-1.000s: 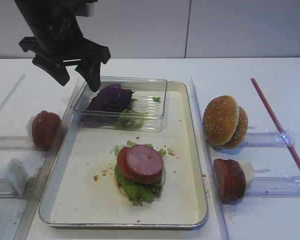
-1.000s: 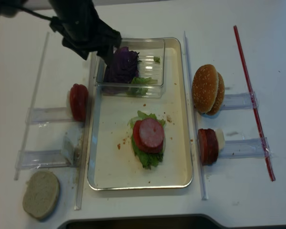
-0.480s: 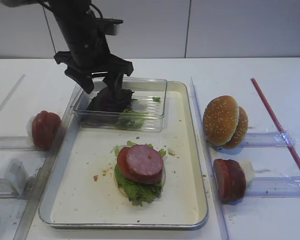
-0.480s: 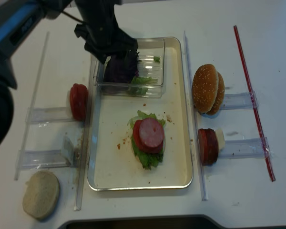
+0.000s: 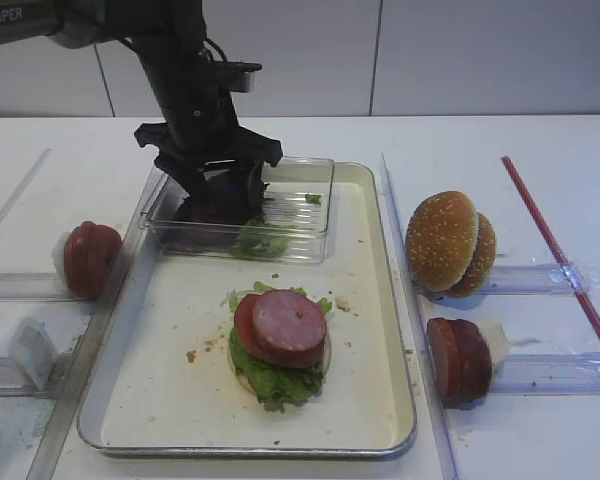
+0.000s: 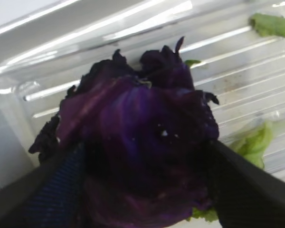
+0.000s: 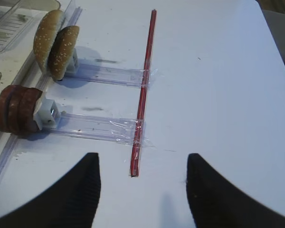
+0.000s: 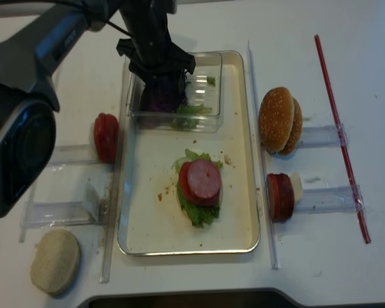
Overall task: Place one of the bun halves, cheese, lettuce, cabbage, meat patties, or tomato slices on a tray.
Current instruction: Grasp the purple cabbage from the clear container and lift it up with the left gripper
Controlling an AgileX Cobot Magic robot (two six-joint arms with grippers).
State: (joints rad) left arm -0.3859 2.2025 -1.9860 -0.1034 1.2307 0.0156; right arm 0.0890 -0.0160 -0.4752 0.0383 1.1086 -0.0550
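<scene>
Cabbage [image 6: 137,142] and lettuce [image 5: 258,238] in clear box [image 5: 310,240] on tray [image 5: 370,300]. Left gripper [image 5: 220,185] wide, straddling cabbage. Stacked patty [image 5: 290,322] mid-tray; bun halves [image 5: 450,242] beside. Right gripper [image 7: 142,190] wide.

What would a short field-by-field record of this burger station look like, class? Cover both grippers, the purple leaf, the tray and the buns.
left gripper: open, fingers either side of the cabbage
cabbage location: in the clear plastic box, beside lettuce
right gripper: open, empty, above the white table
tray: holds the box and a stack of lettuce with two round slices on top
bun halves: two, on edge, right of the tray
</scene>
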